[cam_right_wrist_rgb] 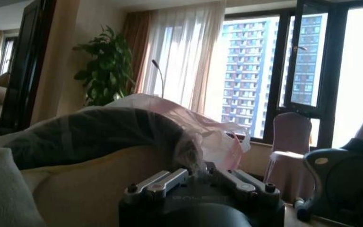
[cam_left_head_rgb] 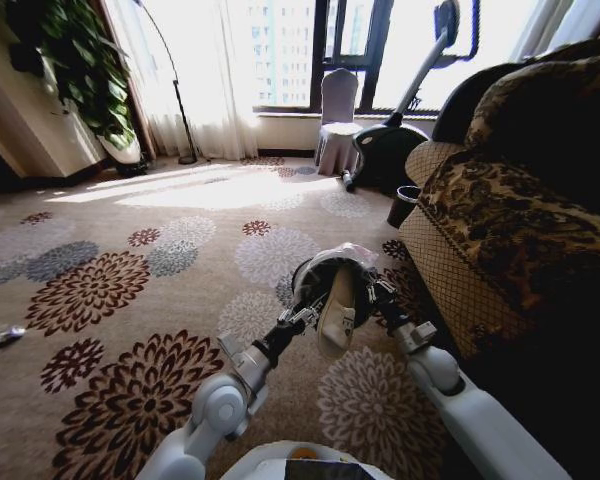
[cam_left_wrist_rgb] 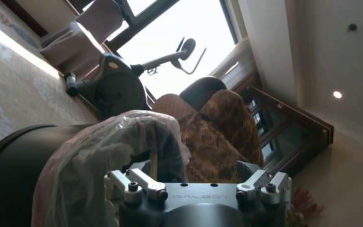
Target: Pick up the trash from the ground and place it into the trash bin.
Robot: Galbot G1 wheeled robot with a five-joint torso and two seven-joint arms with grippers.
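A: Where's the trash bin [cam_left_head_rgb: 325,280] right now?

B: Off the floor, at lower centre of the head view, between the two arms and tipped so its mouth faces the camera. The left end effector [cam_left_head_rgb: 302,316] is at its left rim, the right end effector [cam_left_head_rgb: 378,291] at its right. In the left wrist view the fingers are spread open beside the black wall and the crinkled clear liner [cam_left_wrist_rgb: 115,142]; in the right wrist view they look pinched on the liner-covered rim.

A: Anything inside it?

B: A pale, flat piece [cam_left_head_rgb: 338,310] leans in the mouth. I'd guess it's one of the litter items, but I can't tell which.

A: So is the job finished?

B: I'd say not. At the far left edge of the head view, something small and shiny [cam_left_head_rgb: 0,338] lies on the carpet [cam_left_head_rgb: 130,290], well apart from the bin. It looks like litter left to collect. Only the right end effector is occupied with the bin, so the left is free for it.
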